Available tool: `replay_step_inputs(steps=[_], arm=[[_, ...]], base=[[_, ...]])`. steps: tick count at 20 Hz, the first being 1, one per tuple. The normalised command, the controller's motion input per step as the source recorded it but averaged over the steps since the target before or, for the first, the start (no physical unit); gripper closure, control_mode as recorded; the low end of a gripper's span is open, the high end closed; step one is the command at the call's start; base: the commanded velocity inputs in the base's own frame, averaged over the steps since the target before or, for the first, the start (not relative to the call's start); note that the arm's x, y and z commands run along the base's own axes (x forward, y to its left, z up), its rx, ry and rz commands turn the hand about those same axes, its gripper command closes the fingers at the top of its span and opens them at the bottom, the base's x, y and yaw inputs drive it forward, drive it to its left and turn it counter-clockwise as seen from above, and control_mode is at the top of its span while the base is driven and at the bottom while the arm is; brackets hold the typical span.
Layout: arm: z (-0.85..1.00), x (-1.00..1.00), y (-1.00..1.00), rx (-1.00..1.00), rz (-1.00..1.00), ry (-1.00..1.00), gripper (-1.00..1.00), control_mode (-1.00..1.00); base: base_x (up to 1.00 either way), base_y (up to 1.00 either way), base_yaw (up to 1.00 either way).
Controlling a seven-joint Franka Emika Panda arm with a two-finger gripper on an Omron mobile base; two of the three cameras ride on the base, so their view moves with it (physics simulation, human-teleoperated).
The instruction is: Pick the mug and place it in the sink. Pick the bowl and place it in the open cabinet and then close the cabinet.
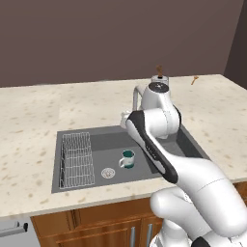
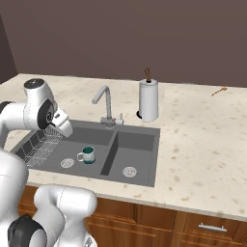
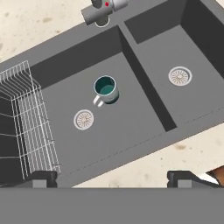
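One mug (image 3: pixel 106 89) stands upright in the sink's (image 3: pixel 144 83) left basin, below my wide-open, empty claw (image 3: pixel 112 178).

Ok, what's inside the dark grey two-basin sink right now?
The small dark green mug stands upright in the dark grey sink, in the basin with the wire rack. Each basin shows a round steel drain. Under the rack is hidden.

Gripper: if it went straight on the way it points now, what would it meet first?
Probably the floor of the sink's left basin, close beside the mug. The open gripper looks down into it; depth is hard to judge.
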Motion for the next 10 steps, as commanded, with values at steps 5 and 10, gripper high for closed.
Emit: replay_step_inputs(steps=[5, 10], arm=[[0.22, -0.18, -0.18, 0.00, 0.00, 0.00, -1.00, -1.00], [0.15, -0.12, -0.18, 0.00, 0.00, 0.00, -1.00, -1.00]], base=[[0.00, 0.00, 0.00], [0.00, 0.00, 0.00]])
